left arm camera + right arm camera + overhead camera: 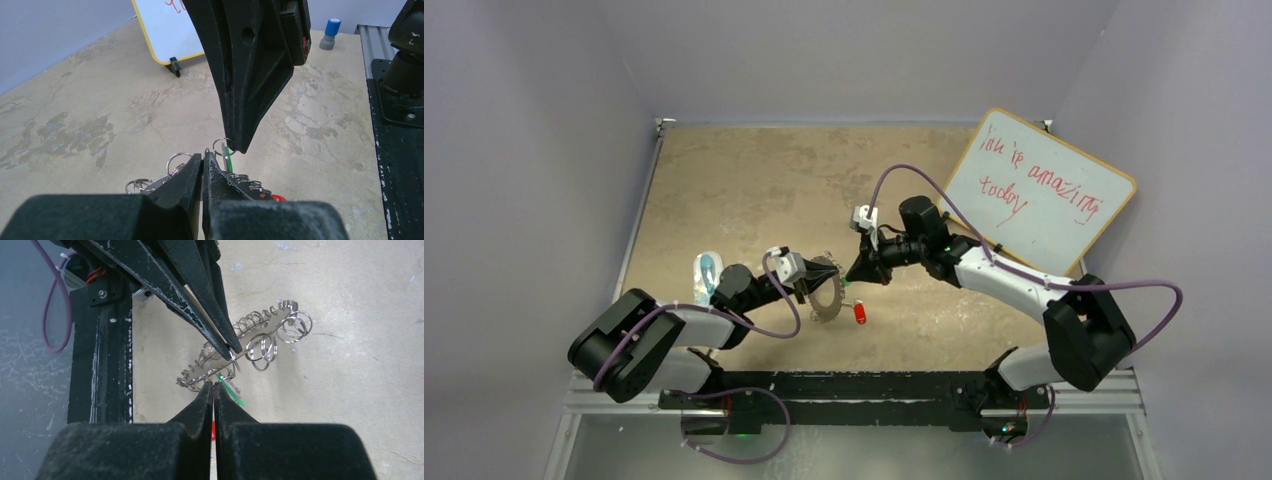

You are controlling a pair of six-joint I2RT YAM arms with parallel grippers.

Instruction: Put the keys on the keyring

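The keyring (248,322) hangs above the desk (724,190), close to the near edge and a little left of its middle. It is tilted, so its fringe of small loops faces the other arm. The left gripper (229,349) has its 2 fingers pinched closed on the ring's flat rim. At the lower end of the ring the green key (231,390) sits right against the loops, and the right gripper (214,388) has its fingers closed on it at their very tips, the green head poking out beside them. From the left wrist a small split ring shows at that tip, but I cannot tell whether it is caught on a loop yet. The red key (859,314) hangs from the ring by a short metal link, toward the near edge, so 1 of the 2 keys is already on. The step in hand looks like threading the green key onto a fringe loop. The next move likely calls for a very fine nudge by the right arm while the left holds the ring steady. Both tips are nearly touching, so a slip could drop the key. A whiteboard (1039,190) leans at the far right corner and a clear bluish object (708,272) sits by the left edge.
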